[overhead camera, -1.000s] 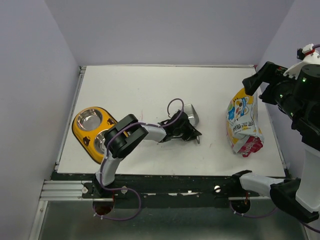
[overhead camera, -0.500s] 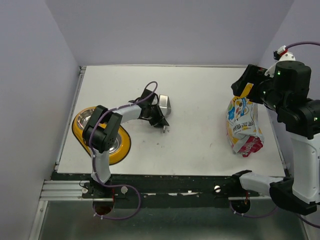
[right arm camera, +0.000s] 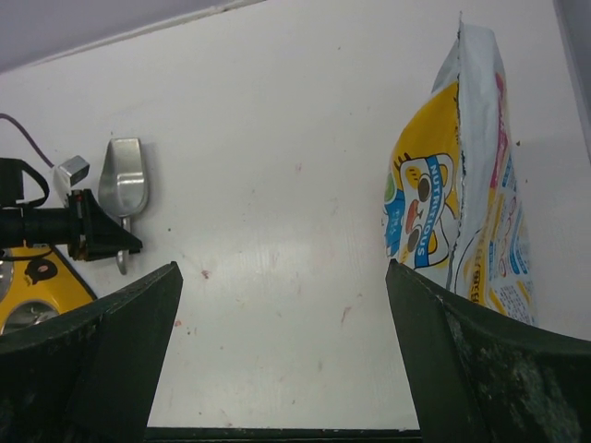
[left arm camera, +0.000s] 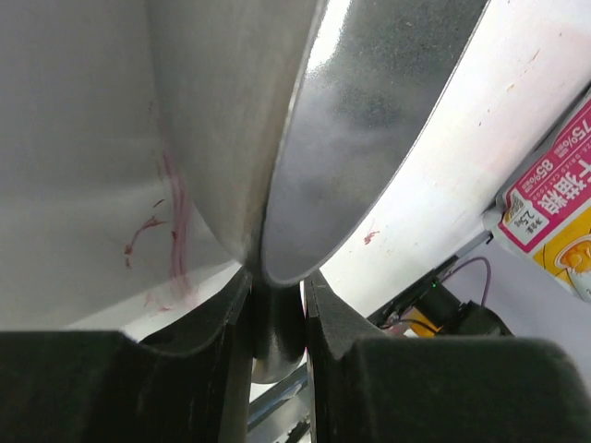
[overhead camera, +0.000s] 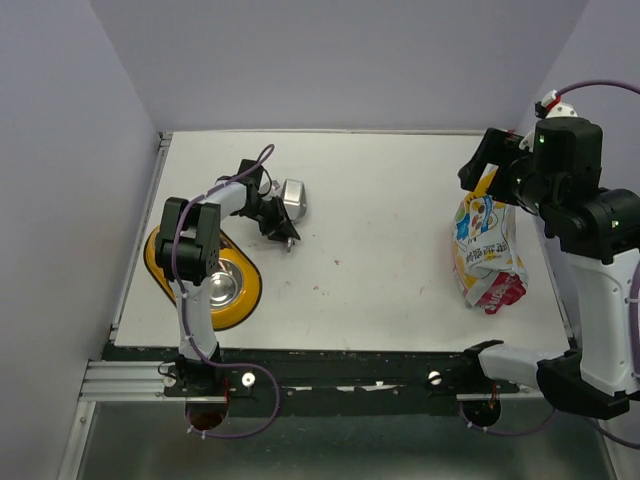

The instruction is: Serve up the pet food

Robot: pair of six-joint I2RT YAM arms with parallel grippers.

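Observation:
My left gripper (overhead camera: pixel 272 213) is shut on the handle of the silver metal scoop (overhead camera: pixel 294 195) and holds it just right of the yellow double-bowl feeder (overhead camera: pixel 165 275). In the left wrist view the scoop's bowl (left arm camera: pixel 369 120) fills the frame and its handle sits between my jaws (left arm camera: pixel 277 300). The yellow-white pet food bag (overhead camera: pixel 485 250) lies at the right of the table. My right gripper (overhead camera: pixel 488 165) is open and empty, above the bag's far end; its view shows the bag (right arm camera: pixel 462 212) to the right of the jaws (right arm camera: pixel 282 268). No kibble is visible.
The feeder's near bowl (overhead camera: pixel 222 285) shows bare metal; my left arm covers the far bowl. The right wrist view shows the scoop (right arm camera: pixel 123 189) and a corner of the feeder (right arm camera: pixel 28 295). Small reddish stains dot the white table (overhead camera: pixel 380 260). Walls close in at the left, back and right.
My left arm has swung the scoop left across the table, from the middle to beside the feeder. My right arm has shifted a little left, above the bag's far end.

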